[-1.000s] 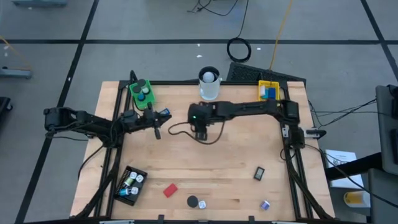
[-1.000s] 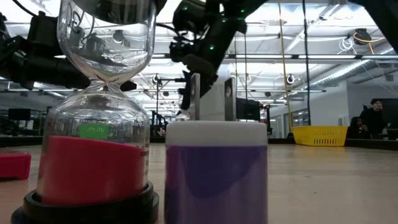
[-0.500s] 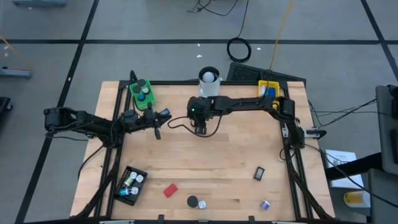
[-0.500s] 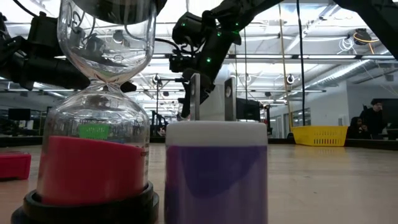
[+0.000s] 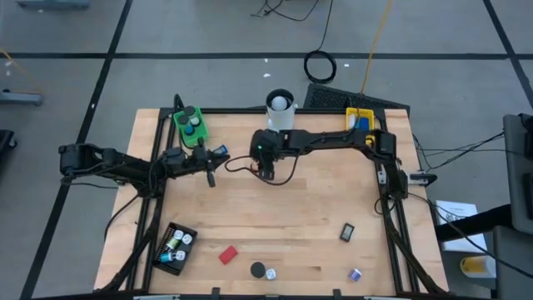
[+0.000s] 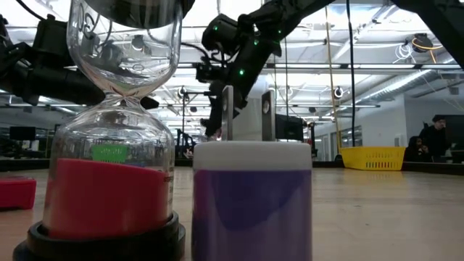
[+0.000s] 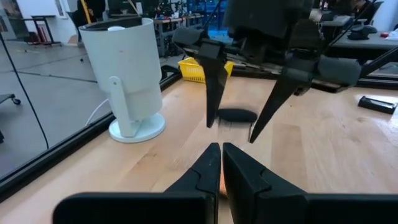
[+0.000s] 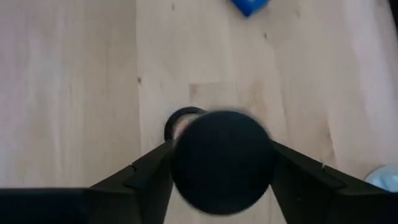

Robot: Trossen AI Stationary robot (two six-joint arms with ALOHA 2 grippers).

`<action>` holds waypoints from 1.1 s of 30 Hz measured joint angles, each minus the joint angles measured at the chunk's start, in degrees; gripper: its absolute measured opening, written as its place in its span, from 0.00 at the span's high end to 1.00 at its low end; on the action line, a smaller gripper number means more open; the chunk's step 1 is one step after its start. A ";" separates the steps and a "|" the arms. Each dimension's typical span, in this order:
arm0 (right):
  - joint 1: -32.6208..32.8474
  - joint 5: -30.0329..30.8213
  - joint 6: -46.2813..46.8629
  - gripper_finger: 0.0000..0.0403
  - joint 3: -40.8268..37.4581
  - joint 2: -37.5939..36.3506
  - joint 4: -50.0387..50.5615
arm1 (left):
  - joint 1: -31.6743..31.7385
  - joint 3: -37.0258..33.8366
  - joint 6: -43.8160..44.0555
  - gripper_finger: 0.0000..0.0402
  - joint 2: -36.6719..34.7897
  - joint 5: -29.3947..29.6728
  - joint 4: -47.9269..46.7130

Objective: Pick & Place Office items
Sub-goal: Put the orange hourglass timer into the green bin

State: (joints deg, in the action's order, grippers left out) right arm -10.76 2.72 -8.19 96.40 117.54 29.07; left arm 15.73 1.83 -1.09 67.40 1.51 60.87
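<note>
My right gripper [image 5: 265, 170] hovers over the middle of the table near the white cup [image 5: 281, 112], part open around a black round cap [image 8: 221, 160]. The left wrist view shows its two fingers pointing down with the cap [image 7: 236, 115] between them. My left gripper [image 7: 221, 158] is shut on nothing and waits left of it [image 5: 218, 154], near the green tray [image 5: 190, 125]. Along the near edge lie a red block [image 5: 227, 254], a black round piece [image 5: 258, 269], white-and-blue pieces [image 5: 355, 273] and a small black-and-white piece [image 5: 347, 232]. My right gripper has the black round cap, not yet gripped, between its two fingers, which come from above, pointing down. The cap lies flat between the fingers [image 7: 211, 93], a little above their ends, and is well above the table.
A black tray [image 5: 175, 247] with small pieces sits near left, and a yellow tray [image 5: 360, 122] far right. In the low view an hourglass with red sand [image 6: 109, 145] and a purple cylinder [image 6: 252, 203] stand close in front. Bare wood lies between the arms and the near items.
My right gripper has moved a short way toward the table's far edge and the white cup, slightly leftward, still pointing down.
</note>
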 joint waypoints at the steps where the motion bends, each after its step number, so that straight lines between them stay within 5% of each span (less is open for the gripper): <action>1: -0.02 0.00 -0.01 0.42 -0.59 0.07 -0.58 | 0.00 0.00 0.14 0.94 0.00 -0.01 -0.28; 12: 0.44 0.85 -0.03 0.33 -3.36 -0.42 -5.65 | -0.09 0.00 0.14 0.94 0.00 -0.08 -0.77; 22: 5.75 13.36 -0.85 0.32 -5.58 -13.81 1.76 | -0.84 0.13 -0.45 0.94 0.00 -0.78 -0.86; 26: 7.83 19.53 -0.92 0.45 -20.60 -23.93 -8.94 | -1.65 2.33 1.09 0.94 -0.01 -4.02 -4.13; 33: 5.92 14.90 1.51 0.71 -56.80 -38.86 -49.02 | -3.50 16.01 4.24 0.93 0.20 -1.43 -29.22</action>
State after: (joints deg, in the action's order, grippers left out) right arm -4.85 17.62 -6.68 39.59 78.69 -19.95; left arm 12.23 17.84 3.15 67.60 0.08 31.65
